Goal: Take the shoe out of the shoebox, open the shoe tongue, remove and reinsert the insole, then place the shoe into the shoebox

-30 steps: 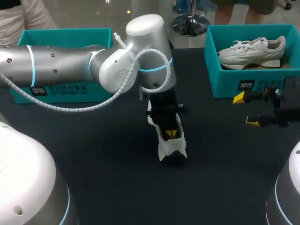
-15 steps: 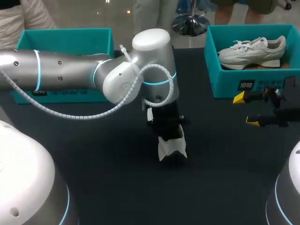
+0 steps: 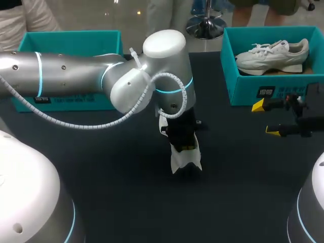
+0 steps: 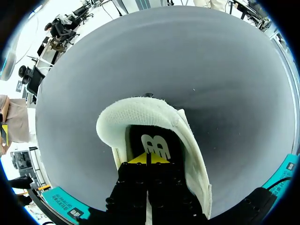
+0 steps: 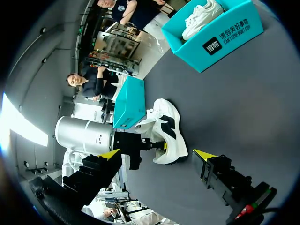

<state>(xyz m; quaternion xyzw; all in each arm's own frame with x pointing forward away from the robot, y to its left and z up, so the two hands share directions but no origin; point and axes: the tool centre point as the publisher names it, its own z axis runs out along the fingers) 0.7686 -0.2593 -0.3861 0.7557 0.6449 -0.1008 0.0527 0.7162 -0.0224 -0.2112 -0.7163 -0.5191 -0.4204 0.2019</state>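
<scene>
My left gripper [image 4: 147, 158]: tips together inside shoe [image 4: 136, 110]; any hold on insole [image 4: 136, 138] hidden. My right gripper [image 3: 266, 118], 3 o'clock of shoe: fingers spread wide.

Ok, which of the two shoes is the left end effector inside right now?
The white shoe out on the table, with the left end effector down in its opening. The other white shoe lies in the right-hand teal shoebox.

The white shoe [image 5: 165, 132] lies on the dark table [image 5: 234, 103]. The left gripper [image 5: 150, 144] reaches into it, and the right gripper [image 5: 157, 153] hangs near it with fingers spread. A teal shoebox [image 5: 220, 40] stands well beyond it.
</scene>
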